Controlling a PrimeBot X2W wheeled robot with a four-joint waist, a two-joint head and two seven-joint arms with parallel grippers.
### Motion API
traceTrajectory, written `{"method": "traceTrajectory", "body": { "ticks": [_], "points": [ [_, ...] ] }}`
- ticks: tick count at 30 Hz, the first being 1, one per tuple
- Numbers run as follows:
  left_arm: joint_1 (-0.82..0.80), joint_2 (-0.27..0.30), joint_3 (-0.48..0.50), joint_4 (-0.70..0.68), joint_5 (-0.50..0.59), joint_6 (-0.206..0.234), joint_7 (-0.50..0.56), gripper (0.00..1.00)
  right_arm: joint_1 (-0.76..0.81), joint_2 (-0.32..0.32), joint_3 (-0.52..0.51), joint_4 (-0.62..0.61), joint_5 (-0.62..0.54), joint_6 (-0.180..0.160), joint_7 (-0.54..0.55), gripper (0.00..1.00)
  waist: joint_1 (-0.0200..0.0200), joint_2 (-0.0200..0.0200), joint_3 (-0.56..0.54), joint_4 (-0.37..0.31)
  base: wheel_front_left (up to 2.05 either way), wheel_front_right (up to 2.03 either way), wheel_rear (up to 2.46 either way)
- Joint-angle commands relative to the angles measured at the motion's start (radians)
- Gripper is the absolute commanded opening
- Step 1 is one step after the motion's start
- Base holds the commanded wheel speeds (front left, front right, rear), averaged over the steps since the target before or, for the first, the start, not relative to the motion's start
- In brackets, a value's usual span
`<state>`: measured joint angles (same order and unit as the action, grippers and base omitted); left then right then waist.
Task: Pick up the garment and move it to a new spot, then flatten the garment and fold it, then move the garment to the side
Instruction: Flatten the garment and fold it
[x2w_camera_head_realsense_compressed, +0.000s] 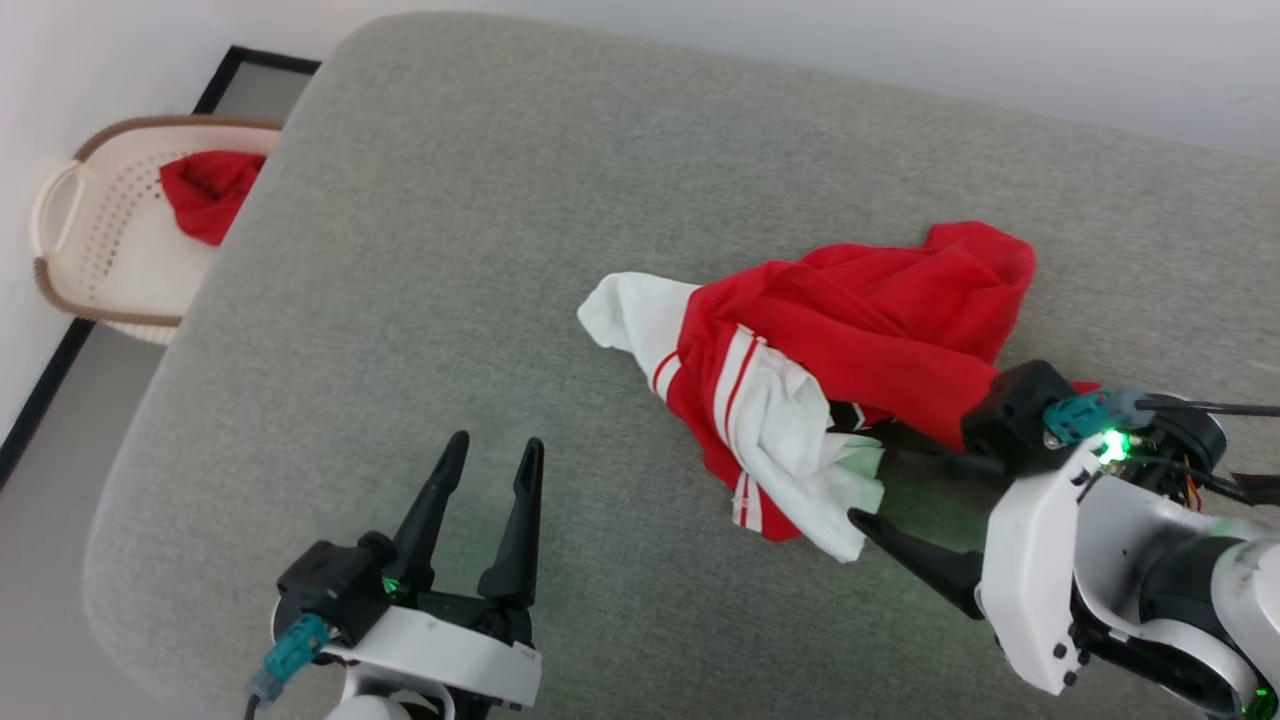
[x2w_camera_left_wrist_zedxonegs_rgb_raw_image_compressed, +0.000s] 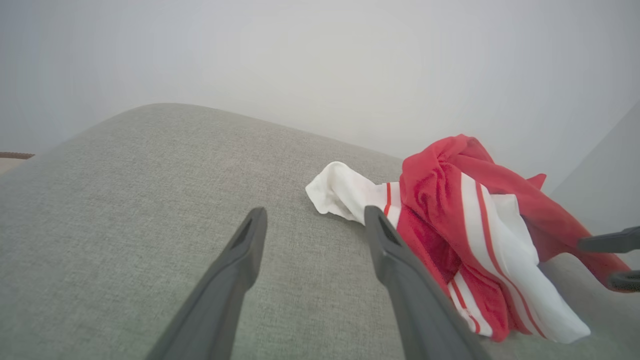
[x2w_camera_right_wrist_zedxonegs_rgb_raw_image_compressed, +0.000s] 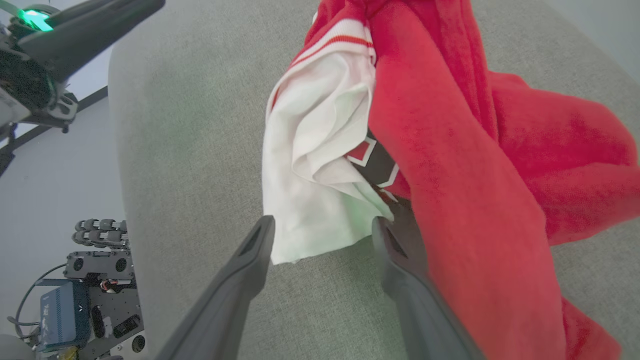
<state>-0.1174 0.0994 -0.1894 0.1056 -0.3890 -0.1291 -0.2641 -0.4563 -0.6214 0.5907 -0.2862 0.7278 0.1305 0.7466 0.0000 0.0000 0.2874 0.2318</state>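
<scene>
Head view: shirt (x2w_camera_head_realsense_compressed: 850, 340) crumpled at the cushion's (x2w_camera_head_realsense_compressed: 450, 250) 3 o'clock, basket (x2w_camera_head_realsense_compressed: 60, 200) at 10; left gripper (x2w_camera_head_realsense_compressed: 495, 455) and right gripper (x2w_camera_head_realsense_compressed: 875, 485), fingers apart. Left wrist: shirt at 3 o'clock. Right wrist: fingers (x2w_camera_right_wrist_zedxonegs_rgb_raw_image_compressed: 240, 280) straddle its white hem; black patch (x2w_camera_right_wrist_zedxonegs_rgb_raw_image_compressed: 377, 162) shows

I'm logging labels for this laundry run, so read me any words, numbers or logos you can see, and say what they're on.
No readable text anywhere.
garment: a black, red and white diamond print shows between the folds, mostly hidden; no letters or numbers can be made out.
blue box beside the grey cushion: any marking is too small to read.
</scene>
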Motion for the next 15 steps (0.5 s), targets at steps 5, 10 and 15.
{"method": "traceTrajectory", "body": {
  "ticks": [5,10,15],
  "points": [
    [-0.014,-0.011,-0.003,0.004,-0.009,-0.002,0.0,1.0,-0.053,-0.01,0.046,0.043,-0.037,0.0,-0.01,1.0,0.0,0.0,0.024,0.041,0.0,0.0,0.0],
    [-0.014,-0.02,-0.004,0.007,-0.012,-0.002,0.0,1.0,-0.094,-0.028,0.087,0.077,-0.058,0.0,-0.038,1.0,0.0,0.0,0.035,0.06,0.0,0.0,0.0],
    [-0.016,-0.025,-0.002,0.004,-0.011,-0.002,0.0,1.0,-0.123,-0.03,0.127,0.099,-0.07,0.0,-0.064,1.0,0.0,0.0,0.046,0.065,0.0,0.0,0.0]
  ]
}}
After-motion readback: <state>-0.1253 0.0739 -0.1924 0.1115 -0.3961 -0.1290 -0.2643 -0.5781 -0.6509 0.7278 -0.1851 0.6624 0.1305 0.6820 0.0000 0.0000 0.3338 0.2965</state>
